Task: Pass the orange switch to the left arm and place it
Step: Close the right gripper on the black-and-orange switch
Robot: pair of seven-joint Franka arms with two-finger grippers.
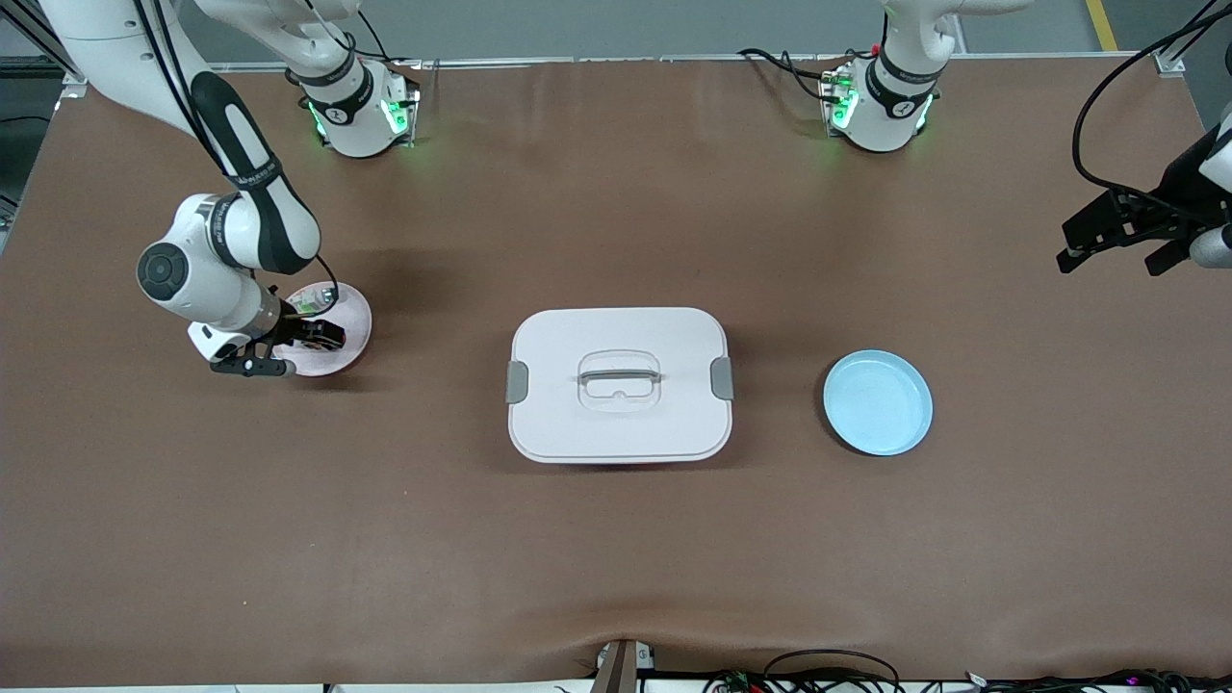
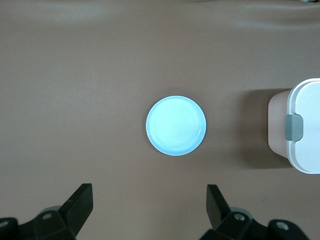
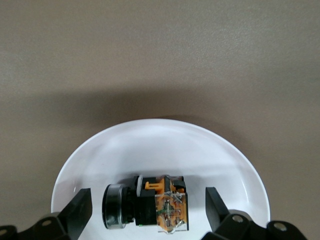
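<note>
1. Orange and black, the switch (image 3: 146, 206) lies on its side on a pink plate (image 1: 351, 313) toward the right arm's end of the bench (image 1: 616, 558), the spot the move has to begin from.
2. The right gripper (image 1: 310, 337) is low over that plate, its fingers (image 3: 77, 212) spread wide to either side of the switch without touching it, seemingly lined up to close on it.
3. The white box (image 1: 618, 383) stands mid-bench between the two plates, so a straight carry would meet it; a handover above it looks intended.
4. The blue plate (image 1: 877, 401), bare, sits toward the left arm's end, the likely drop-off.
5. The left gripper (image 1: 1121, 236) waits high over that end's edge, fingers (image 2: 80, 205) apart, holding nothing.
</note>
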